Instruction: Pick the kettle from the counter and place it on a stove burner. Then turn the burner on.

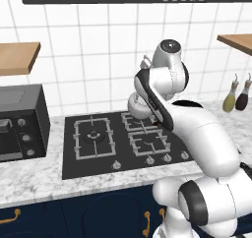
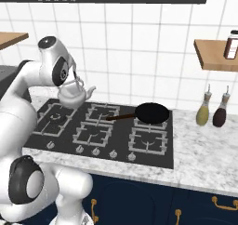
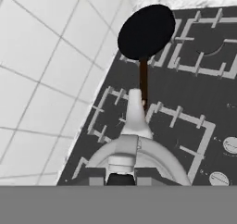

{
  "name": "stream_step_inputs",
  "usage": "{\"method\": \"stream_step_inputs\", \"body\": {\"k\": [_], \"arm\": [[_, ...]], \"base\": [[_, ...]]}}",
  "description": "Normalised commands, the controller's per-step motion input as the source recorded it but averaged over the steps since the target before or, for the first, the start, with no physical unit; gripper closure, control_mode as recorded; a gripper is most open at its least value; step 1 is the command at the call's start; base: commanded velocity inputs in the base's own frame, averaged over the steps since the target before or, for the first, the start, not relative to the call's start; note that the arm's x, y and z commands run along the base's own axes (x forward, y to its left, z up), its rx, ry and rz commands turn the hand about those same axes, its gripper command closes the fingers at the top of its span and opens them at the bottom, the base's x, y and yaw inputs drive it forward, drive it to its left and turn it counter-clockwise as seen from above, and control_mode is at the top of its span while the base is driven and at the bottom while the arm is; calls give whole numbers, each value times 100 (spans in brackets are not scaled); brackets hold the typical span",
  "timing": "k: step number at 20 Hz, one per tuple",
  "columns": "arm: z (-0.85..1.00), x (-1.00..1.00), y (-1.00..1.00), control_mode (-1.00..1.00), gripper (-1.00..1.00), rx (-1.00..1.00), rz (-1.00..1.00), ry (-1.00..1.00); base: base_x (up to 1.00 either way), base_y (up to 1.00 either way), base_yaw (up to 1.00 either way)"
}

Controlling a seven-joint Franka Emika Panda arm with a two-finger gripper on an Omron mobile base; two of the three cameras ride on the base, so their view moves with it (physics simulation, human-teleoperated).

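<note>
The silvery-white kettle [image 2: 72,97] hangs in the air over the black cooktop [image 2: 122,126], its spout pointing right toward the pan. My gripper [image 2: 76,82] is shut on its thin black handle from above. In the left base view the kettle [image 1: 137,105] peeks out from behind my arm. From the hand view I look down on the kettle [image 3: 134,156] and its spout. The wide stove burner [image 1: 93,136] [image 2: 56,117] lies bare just left of and below the kettle. The marble counter [image 1: 29,175] [image 2: 204,149] runs on both sides of the cooktop.
A black frying pan [image 2: 151,112] [image 3: 146,31] sits on the back right burner, handle pointing left. Several knobs [image 2: 95,151] line the cooktop's front edge. Two bottles [image 2: 211,110] stand on the counter at right. A dark oven box [image 1: 19,124] stands at left.
</note>
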Motion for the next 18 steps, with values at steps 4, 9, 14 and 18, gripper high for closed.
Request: {"method": "stream_step_inputs", "body": {"k": [4,9,14,18], "arm": [[-31,73,100,-100,100,-5,-1,50],[-12,19,43,-100,100,-19,2,18],[-42,16,69,-100,100,8,0,0],[-47,32,95,-100,100,20,0,0]], "base": [[0,0,0],[0,0,0],[0,0,0],[0,0,0]]}}
